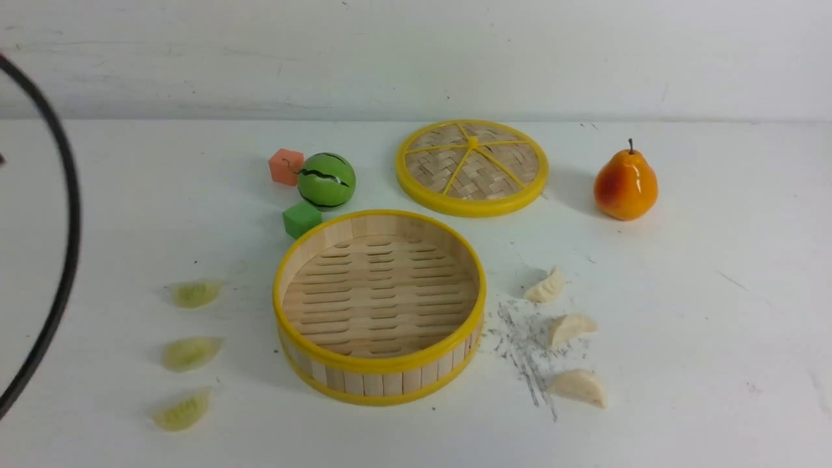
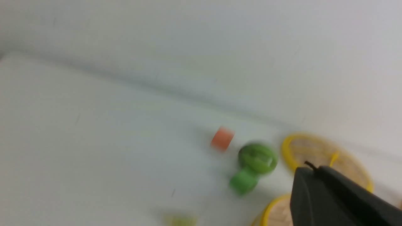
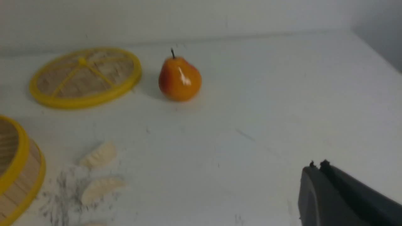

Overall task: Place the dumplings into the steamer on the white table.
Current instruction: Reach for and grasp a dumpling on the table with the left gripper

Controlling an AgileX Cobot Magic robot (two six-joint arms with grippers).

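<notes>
"Which arm for the cream dumplings (image 1: 572,328)?"

"R arm, I'd say; it's nearer. From my R gripper (image 3: 318,166) they lie inboard, on the steamer side, well apart from the tips. Jaws shut, nothing in them, so I'd need to open before going down."

"Long axis?"

"Middle cream one runs slantwise, its far end angled away from the steamer (image 1: 380,364). I'd turn the wrist so the pads close across the narrow body, not on the tips."

"And L?"

"L gripper (image 2: 309,168) is shut too, also w/ nothing. The green dumplings (image 1: 192,353) are L arm's job, prob.: they're on the outboard side of the steamer, apart from the tips. Nearest-to-base one slants as well, its far end toward the steamer."

"Surfaces?"

"Greens look translucent, pale, w/ pleated edges; creams are matte, opaque crescents. Could be slick or squashy, can't tell. Steamer's round and shallow: slatted bamboo floor, wood-strip wall, smooth yellow rims. No dumplings in it, so all 6 to go. I'd lift well clear of that rim. The woven disc (image 1: 429,175) w/ yellow spokes lies flat beyond it; the pear (image 1: 625,185) is glossy orange."
</notes>
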